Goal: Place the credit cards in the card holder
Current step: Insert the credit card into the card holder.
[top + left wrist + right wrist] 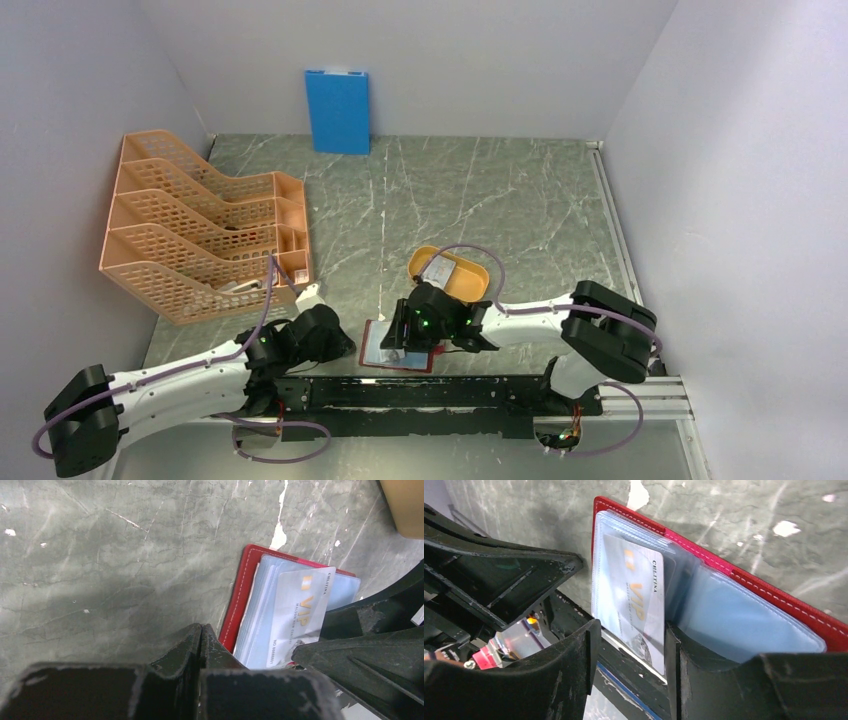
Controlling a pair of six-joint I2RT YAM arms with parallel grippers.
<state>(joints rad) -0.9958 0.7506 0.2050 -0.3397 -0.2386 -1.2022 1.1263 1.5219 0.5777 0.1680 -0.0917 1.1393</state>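
Fingers (574, 670) of the right gripper (633, 630) spread apart, one at each long edge of a pale credit card (636, 605) printed with gold VIP lettering; impossible to tell whether pressing those edges or just clear of them. Card lying flat along the card holder (749, 577), on the clear plastic sleeves (744, 625), over the stack nearer the left arm. Near end within the sleeves' edge, between the fingers, far end well up the stack; unclear whether slipped inside a sleeve or only resting on top. Holder itself dark red with pale stitching, spread open and flat on the grey marbled table (500, 200), close to the near edge, just ahead of the black rail (420, 392) under the arm bases, under the right gripper. Second stack of sleeves on the other half, bluish, nothing readable in it. Left gripper (201, 630) clenched, fingers (180, 650) pressed together with nothing between them, tips low over the table just beside the holder's red edge; contact with it not clear. Just behind the holder, a yellow-orange oval tray (470, 280) holding something flat and pale, too small to make out. Farther left, an orange mesh file rack (200, 245) against the side wall. At the back wall, well apart from everything else, a blue board (338, 110) standing upright.
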